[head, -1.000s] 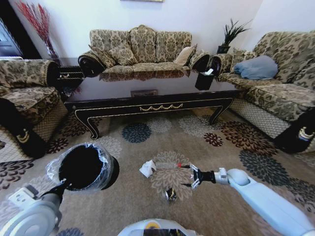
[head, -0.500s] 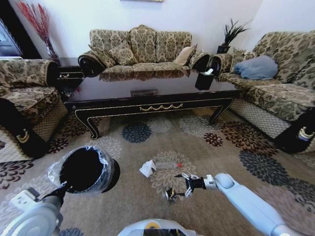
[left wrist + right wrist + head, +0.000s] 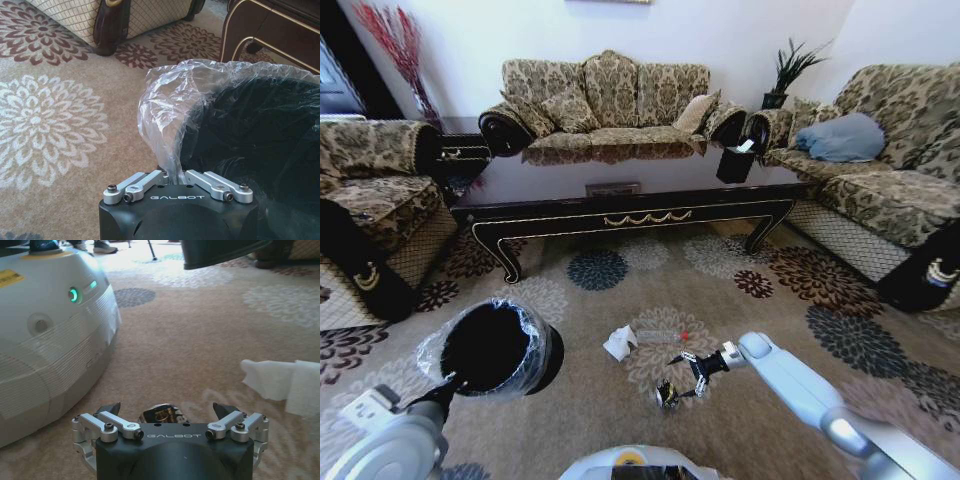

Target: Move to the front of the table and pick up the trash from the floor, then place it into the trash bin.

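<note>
"GALBOT" is printed on the left end effector (image 3: pixel 172 176) and the right end effector (image 3: pixel 169 409).

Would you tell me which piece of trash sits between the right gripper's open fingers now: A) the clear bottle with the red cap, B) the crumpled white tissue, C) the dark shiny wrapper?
C: the right gripper is open around the dark shiny wrapper, with the white tissue lying off to one side.
</note>
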Controlling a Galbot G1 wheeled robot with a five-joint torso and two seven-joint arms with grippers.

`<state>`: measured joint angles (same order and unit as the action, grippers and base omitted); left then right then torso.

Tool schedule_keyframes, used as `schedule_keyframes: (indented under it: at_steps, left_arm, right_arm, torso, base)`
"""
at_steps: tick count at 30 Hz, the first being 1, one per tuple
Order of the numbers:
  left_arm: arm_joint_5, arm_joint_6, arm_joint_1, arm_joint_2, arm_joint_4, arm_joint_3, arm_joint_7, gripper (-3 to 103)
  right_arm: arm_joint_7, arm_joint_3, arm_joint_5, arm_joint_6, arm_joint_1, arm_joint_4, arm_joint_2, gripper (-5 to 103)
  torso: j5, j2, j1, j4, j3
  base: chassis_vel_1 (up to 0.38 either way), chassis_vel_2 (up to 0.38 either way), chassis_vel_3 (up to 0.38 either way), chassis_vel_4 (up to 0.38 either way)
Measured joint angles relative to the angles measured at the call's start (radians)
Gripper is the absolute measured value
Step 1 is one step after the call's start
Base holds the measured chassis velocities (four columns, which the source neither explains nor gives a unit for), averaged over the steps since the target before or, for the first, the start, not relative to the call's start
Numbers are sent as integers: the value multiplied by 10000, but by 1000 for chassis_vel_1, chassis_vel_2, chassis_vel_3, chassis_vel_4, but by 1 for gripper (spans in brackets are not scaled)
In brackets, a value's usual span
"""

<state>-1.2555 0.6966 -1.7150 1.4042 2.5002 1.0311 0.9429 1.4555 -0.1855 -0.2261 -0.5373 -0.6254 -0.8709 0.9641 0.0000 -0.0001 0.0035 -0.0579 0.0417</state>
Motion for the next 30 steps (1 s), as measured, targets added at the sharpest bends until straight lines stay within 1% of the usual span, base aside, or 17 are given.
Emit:
schedule_keyframes:
  at_steps: [5, 8, 10, 13, 14, 18, 24, 30]
  left_arm:
    - [1, 0, -39, -5, 0, 64, 6, 2]
    - [1, 0, -97, 36, -1, 94, 20, 2]
    - [-1, 0, -109, 51, -1, 93, 20, 2]
    - [2, 0, -174, 109, -1, 97, 29, 2]
    - [2, 0, -174, 109, -1, 97, 29, 2]
    - [7, -2, -269, 151, -1, 144, 41, 2]
    - [9, -6, -363, 193, -1, 212, 42, 2]
    - [10, -15, -428, 261, -1, 219, 57, 2]
  right_arm:
    - [389, -90, 191, -21, 227, 450, 296, 100]
    - [703, -190, 219, 82, 468, 1025, 675, 100]
    - [744, -217, 219, 94, 524, 1170, 776, 100]
    - [820, -299, 220, 96, 732, 1724, 1248, 100]
    - [820, -299, 220, 96, 732, 1724, 1248, 100]
    - [815, -509, 133, 70, 956, 2144, 1791, 100]
    - [643, -753, 214, -164, 1127, 2608, 2062, 100]
    - [589, -861, 236, -192, 1191, 2895, 2090, 100]
  torso:
    - [-2, 0, 0, 1, 0]
    - [-2, 0, 0, 2, -1]
    - [-1, 1, 0, 1, 0]
    - [-2, 0, 0, 2, 0]
    - [-2, 0, 0, 2, 0]
    - [-1, 0, 0, 5, 0]
    - [0, 0, 0, 1, 0]
    - [0, 0, -2, 1, -1]
  base:
    - [0, 0, 0, 0]
    - [0, 0, 0, 0]
    - [0, 0, 0, 0]
    - [0, 0, 0, 0]
    - [0, 0, 0, 0]
    - [0, 0, 0, 0]
    - [0, 0, 0, 0]
    - [0, 0, 0, 0]
